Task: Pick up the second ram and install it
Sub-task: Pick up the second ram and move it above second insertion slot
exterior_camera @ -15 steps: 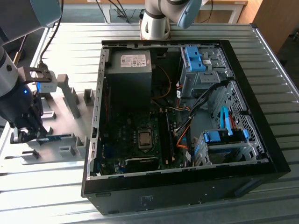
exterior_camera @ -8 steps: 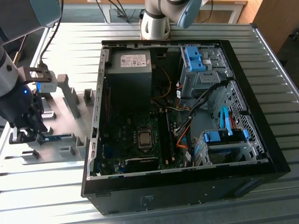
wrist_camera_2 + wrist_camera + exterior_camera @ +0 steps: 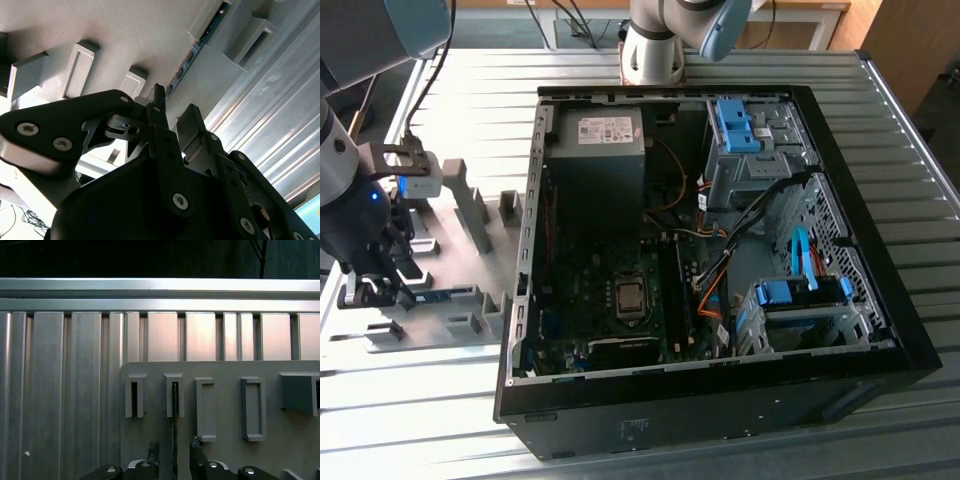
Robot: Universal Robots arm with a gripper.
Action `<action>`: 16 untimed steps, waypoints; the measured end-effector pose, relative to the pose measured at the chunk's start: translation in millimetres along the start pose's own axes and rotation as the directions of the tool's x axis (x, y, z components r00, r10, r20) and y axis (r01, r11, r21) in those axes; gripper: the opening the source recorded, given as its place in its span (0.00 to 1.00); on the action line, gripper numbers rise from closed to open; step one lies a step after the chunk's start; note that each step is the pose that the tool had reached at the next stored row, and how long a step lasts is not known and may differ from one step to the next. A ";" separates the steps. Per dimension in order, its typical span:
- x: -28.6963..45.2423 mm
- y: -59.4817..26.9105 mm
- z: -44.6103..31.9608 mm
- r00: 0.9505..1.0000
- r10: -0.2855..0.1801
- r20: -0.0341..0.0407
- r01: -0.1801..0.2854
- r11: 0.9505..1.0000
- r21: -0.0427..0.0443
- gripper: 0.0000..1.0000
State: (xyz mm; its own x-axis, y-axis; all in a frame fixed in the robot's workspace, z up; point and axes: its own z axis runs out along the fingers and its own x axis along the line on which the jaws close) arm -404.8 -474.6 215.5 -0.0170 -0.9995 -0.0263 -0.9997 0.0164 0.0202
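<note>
Ribbed metal table (image 3: 880,130) carries the open computer case (image 3: 670,425) and, at the exterior view's left, a grey holder (image 3: 225,370). The second ram (image 3: 174,400) stands on edge in its slot. Your gripper (image 3: 174,447) is spread around it; keep the stick centred between both fingers.

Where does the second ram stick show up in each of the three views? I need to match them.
Exterior view: the second ram sits in the grey holder at the exterior view's left.
Second wrist view: its blue edge extends beyond the fingers along the holder.
First wrist view: a thin dark edge standing between the open fingers.
Shared landmark: the holder's raised slot blocks.
</note>
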 end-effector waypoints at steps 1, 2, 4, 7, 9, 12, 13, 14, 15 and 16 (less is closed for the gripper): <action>0.0 0.0 -0.2 1.000 0.000 0.000 0.000 1.000 0.000 0.37; 0.0 0.0 -0.3 1.000 0.000 0.000 0.000 1.000 0.000 0.37; 0.0 0.0 -0.4 1.000 0.000 0.000 0.000 1.000 0.000 0.37; 0.0 0.0 -0.4 1.000 0.000 0.000 0.000 1.000 0.000 0.37; 0.0 0.0 -0.4 1.000 0.000 0.000 0.000 1.000 0.000 0.37; 0.0 0.0 -0.5 1.000 0.000 0.000 0.000 1.000 0.000 0.37; 0.0 0.0 -0.5 1.000 0.000 0.000 0.000 1.000 0.000 0.37; -0.1 0.1 -3.7 1.000 0.000 0.000 0.000 1.000 0.000 0.37; -0.1 0.1 -3.7 1.000 0.000 0.000 0.000 1.000 0.000 0.37; -0.1 0.1 -4.0 1.000 0.000 0.000 0.000 1.000 0.000 0.37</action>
State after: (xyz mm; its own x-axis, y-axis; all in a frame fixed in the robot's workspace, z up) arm -404.8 -474.6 219.5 -0.0170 -0.9995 -0.0263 -0.9997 0.0165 0.0202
